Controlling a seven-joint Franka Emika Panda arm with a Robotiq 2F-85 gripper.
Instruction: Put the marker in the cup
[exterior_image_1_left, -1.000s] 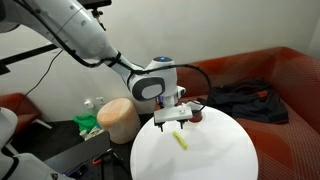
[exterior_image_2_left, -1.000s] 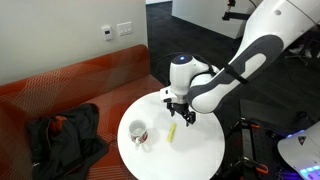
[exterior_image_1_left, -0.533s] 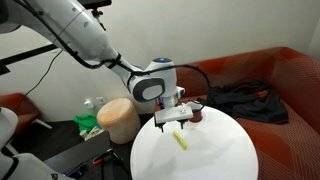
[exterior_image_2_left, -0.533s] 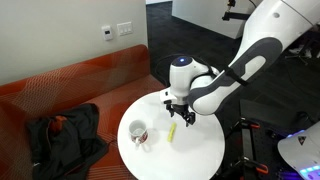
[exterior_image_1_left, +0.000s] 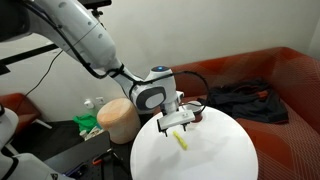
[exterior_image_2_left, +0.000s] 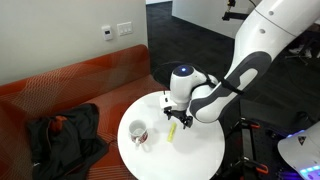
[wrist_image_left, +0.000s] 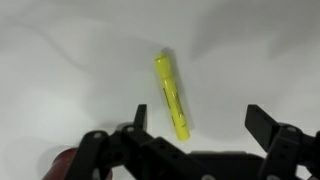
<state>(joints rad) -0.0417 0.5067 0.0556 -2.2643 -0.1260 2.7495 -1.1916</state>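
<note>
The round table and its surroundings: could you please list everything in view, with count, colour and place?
table: one, white, round, in front of the sofa
marker: one, yellow-green, lying flat on the table, under the hand
cup: one, dark red and whitish, upright on the table, apart from the marker
padded stool: one, tan, round-topped, beside the table
sofa: one, orange-red, behind the table
dark cloth: one heap, black, on the sofa seat
wall plates: two, white, on the wall above the sofa
arm: one, white, reaching over the table
hand: one, black, open, above the marker and holding nothing
</note>
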